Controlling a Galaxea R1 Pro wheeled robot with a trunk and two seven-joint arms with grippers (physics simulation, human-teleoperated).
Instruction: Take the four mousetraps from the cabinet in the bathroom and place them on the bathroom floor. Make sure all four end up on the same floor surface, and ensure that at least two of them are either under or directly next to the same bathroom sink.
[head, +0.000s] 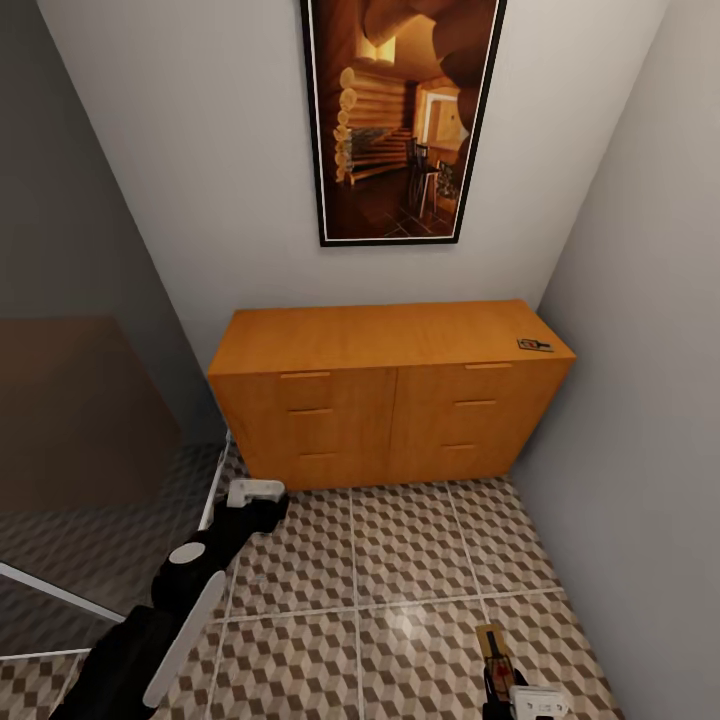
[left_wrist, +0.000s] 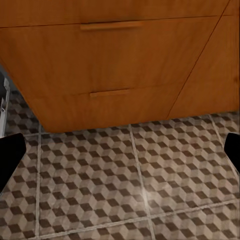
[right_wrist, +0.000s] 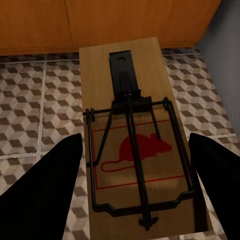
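The cabinet stands against the wall under a framed picture, one mousetrap lying at its top's right end. On the cube-patterned bathroom floor before it, the left end effector hangs released. The right end effector grips a second mousetrap, printed with a red mouse outline and no readable writing.

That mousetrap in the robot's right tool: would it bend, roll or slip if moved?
The mousetrap looks like a flat wooden board, so probably stiff and unlikely to roll. Its thin wire parts seem the delicate bit. Held between the right tool fingers, the smooth board might slip.
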